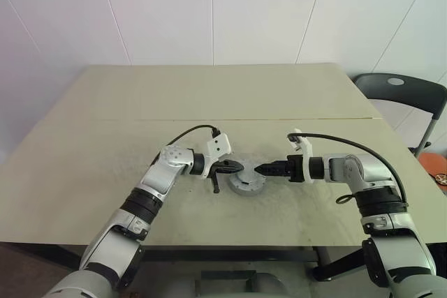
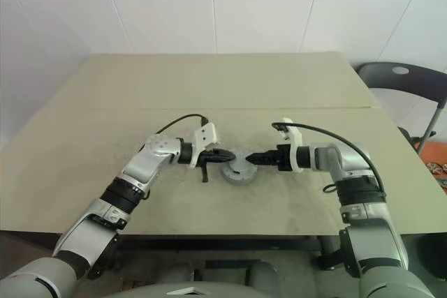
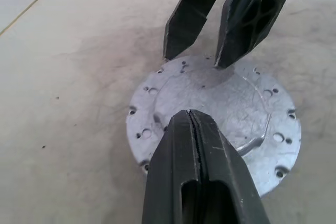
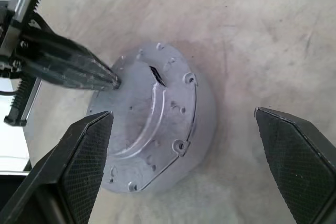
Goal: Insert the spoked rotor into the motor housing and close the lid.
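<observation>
Between your two grippers sits the lid, a round silver-grey disc lying flat on top of a round body on the table. Your left gripper has its two black fingers pressed tight together, with nothing between them. Its tip hangs just over the lid, or rests on it; you cannot tell which. In the right wrist view that same closed tip points at the lid's edge.

Your right gripper has its fingers spread wide apart, both at the same edge of the lid, and they hold nothing. From the head views its tip sits just beside the lid on the other side from the left one.

The motor housing looks to be the round body under the lid, but its copper ring is hidden, so you cannot be sure. The spoked rotor is probably tucked away under the lid too.

My guess is that you are at the last step, closing the lid. It seems to be on already, so the job looks nearly done. Next you would want to check that the lid sits flat and all the way down. Press gently with the closed left tip, near the middle. Keep the right fingers clear of the rim, so that they do not knock the lid crooked.

A dark chair stands past the table's far right corner.
</observation>
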